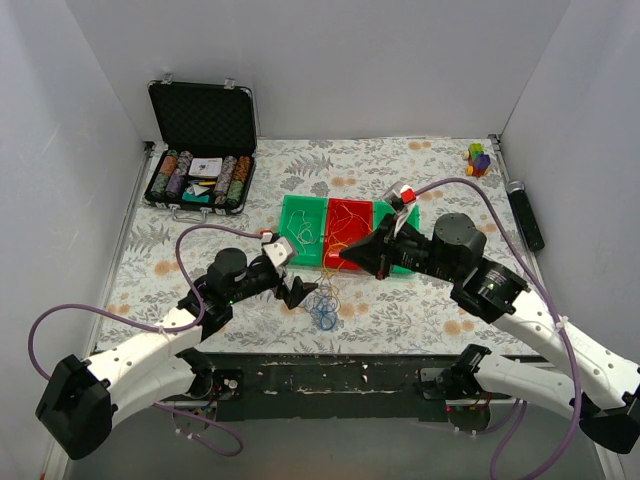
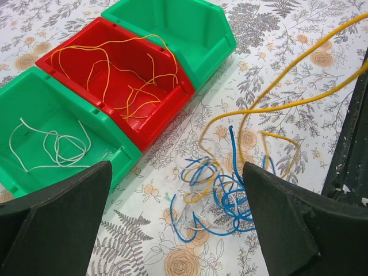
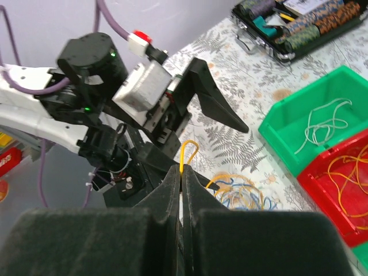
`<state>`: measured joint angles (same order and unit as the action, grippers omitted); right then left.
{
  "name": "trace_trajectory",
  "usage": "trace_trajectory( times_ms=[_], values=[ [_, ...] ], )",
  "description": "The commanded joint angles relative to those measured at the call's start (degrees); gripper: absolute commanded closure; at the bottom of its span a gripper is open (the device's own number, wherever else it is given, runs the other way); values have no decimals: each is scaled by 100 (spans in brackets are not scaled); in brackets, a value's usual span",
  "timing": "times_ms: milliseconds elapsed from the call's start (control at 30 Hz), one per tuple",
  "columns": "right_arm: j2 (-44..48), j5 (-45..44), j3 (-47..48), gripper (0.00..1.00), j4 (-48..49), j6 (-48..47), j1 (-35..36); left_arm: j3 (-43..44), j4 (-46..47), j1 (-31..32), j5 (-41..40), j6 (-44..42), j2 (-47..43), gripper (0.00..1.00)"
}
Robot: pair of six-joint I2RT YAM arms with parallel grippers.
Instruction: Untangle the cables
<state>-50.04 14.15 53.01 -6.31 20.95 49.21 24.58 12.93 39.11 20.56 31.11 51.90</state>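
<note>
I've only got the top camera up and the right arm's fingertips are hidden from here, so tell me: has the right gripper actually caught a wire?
Observer: Yes. In the right wrist view, the right gripper is shut on a yellow wire. A small loop of it pokes out past the fingertips.
Operator: Has that wire come free of the bunch?
Observer: It doesn't look like it. In the left wrist view, the yellow wire slopes down from the upper right into the blue and yellow tangle. The tangle lies below the wide-open left gripper.
</note>
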Motion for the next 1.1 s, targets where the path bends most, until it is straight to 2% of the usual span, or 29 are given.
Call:
trace_trajectory(
  times_ms=[0,233,467,500,600,633,667,700,833,933,1067],
  values=[
    [-14,439,473,99,182,32,45,21,-10,-27,203,79,-119,2],
    [-85,668,684,99,358,129,150,38,69,-44,370,334,-119,2],
    [-190,738,1053,99,551,164,299,109,87,-44,1125,623,-101,2],
    [-208,747,1140,99,569,164,326,109,113,-35,1204,633,-84,10],
    [-278,712,1377,99,552,111,405,82,113,-44,1188,563,-92,49],
    [-295,677,1457,99,482,68,422,74,79,-44,1118,519,-101,59],
    [-313,633,1544,99,420,6,440,56,17,-35,1126,414,-118,65],
    [-313,589,1624,99,367,-38,440,21,-53,-44,1126,309,-127,66],
    [-313,422,1984,99,183,-257,440,-120,-177,-35,1091,79,-224,58],
    [-348,413,2230,99,130,-337,440,-199,-220,-44,1082,-35,-259,58],
    [-436,483,2503,99,147,-372,449,-225,-273,-44,1047,-193,-286,66]
  ],
)
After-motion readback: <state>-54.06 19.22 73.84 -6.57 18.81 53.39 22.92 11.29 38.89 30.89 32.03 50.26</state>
